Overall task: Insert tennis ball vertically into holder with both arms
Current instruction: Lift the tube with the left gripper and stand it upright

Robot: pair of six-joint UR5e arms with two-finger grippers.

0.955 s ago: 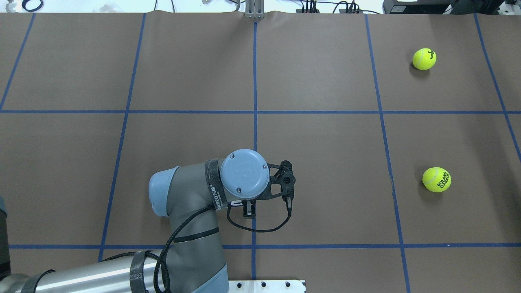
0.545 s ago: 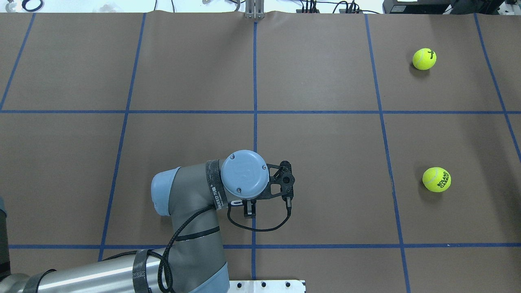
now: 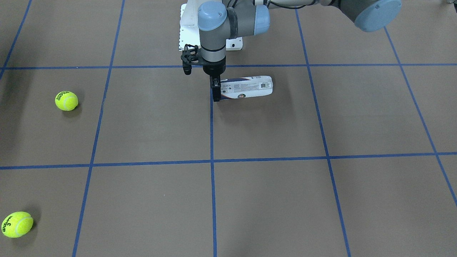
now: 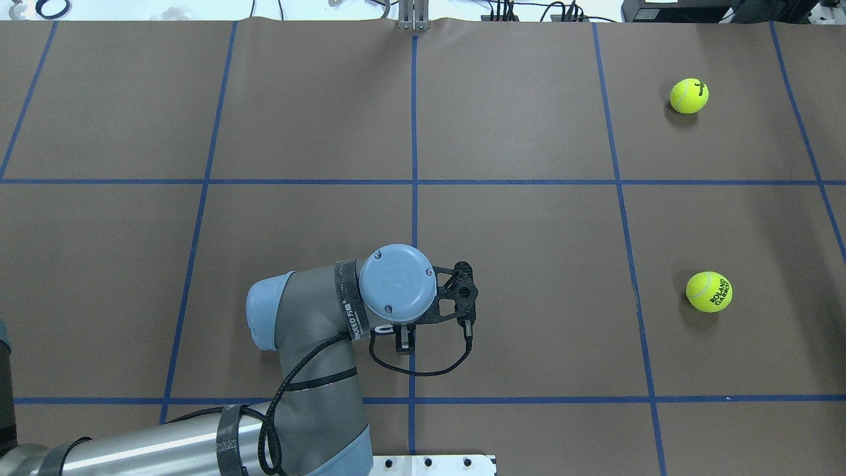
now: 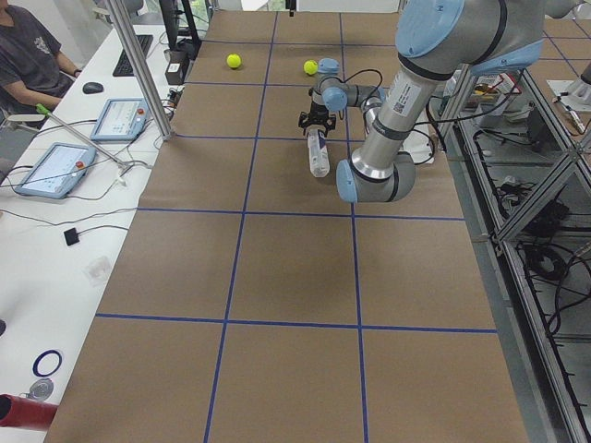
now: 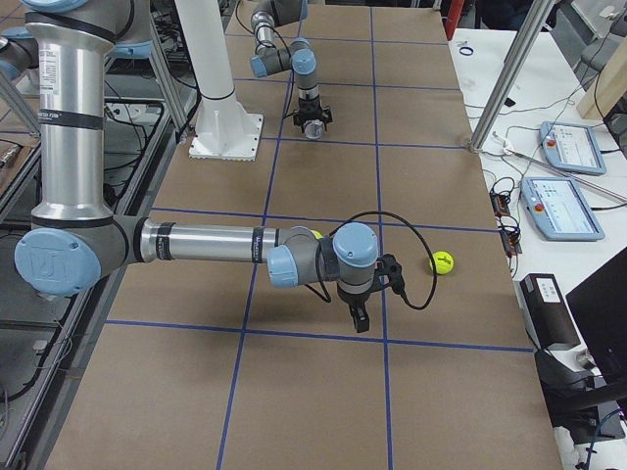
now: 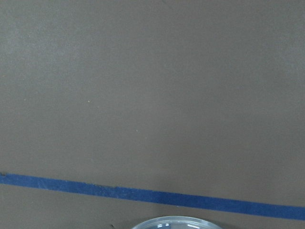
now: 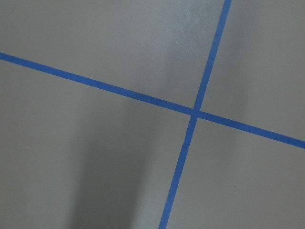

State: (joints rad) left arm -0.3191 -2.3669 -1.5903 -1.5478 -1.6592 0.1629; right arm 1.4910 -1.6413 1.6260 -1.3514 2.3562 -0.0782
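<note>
Holder point(image 3: 246, 87) lay flat on desk point(image 3: 250, 200), near base point(image 3: 185, 32). Left hand point(image 3: 215, 91) sat at its end; couldn't tell if pinching, view too small. Risk: upending it by one end, slick plastic slips and it rolls.

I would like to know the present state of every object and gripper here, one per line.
holder: lying on its side on the table.
left gripper: at the holder's end; grip unclear.
right gripper: raised over the table, far from the holder; open or shut unclear.
Roland Garros ball: resting on the table, untouched.
Wilson ball: resting on the table, untouched.
</note>
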